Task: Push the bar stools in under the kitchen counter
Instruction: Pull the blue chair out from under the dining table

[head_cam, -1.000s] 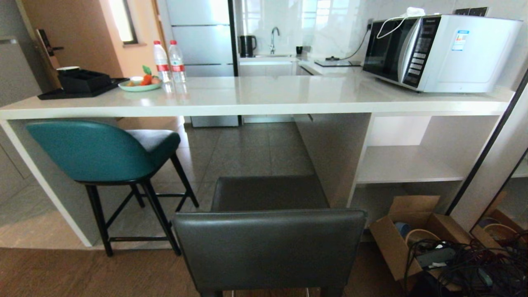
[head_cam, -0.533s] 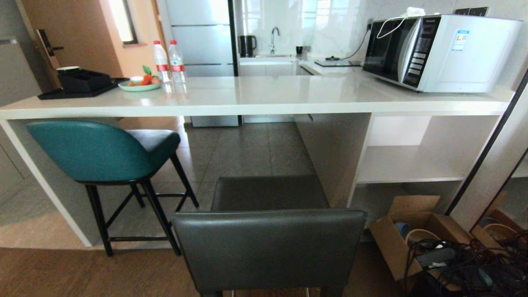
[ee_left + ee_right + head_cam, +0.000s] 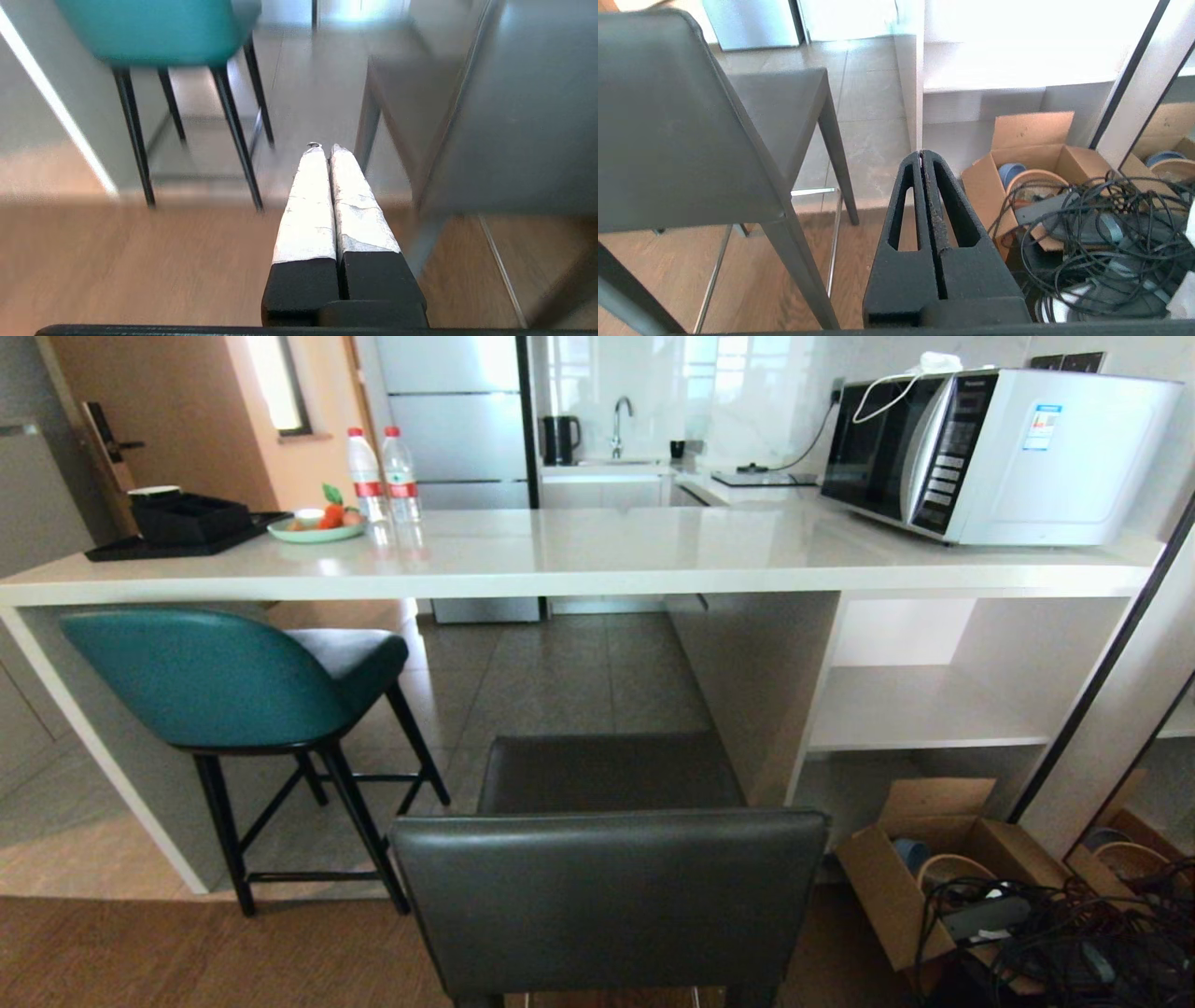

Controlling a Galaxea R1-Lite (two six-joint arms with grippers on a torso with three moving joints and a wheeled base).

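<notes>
The left gripper (image 3: 325, 148) is seen with its fingers pressed together, low above the floor, between the teal stool (image 3: 224, 681) on the left and the dark-grey stool (image 3: 607, 887) on the right. The right gripper (image 3: 922, 154) is also closed on nothing, just right of the dark-grey stool. The teal stool is placed partly under the kitchen counter (image 3: 579, 560); the dark-grey stool is left nearer, outside its edge.

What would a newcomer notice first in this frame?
The grey stool fills the foreground, standing clear of the counter, while the teal stool to the left sits partly under it. A microwave dominates the counter's right end. Both grippers, left and right, hang shut on either side of the grey stool, touching nothing.
</notes>
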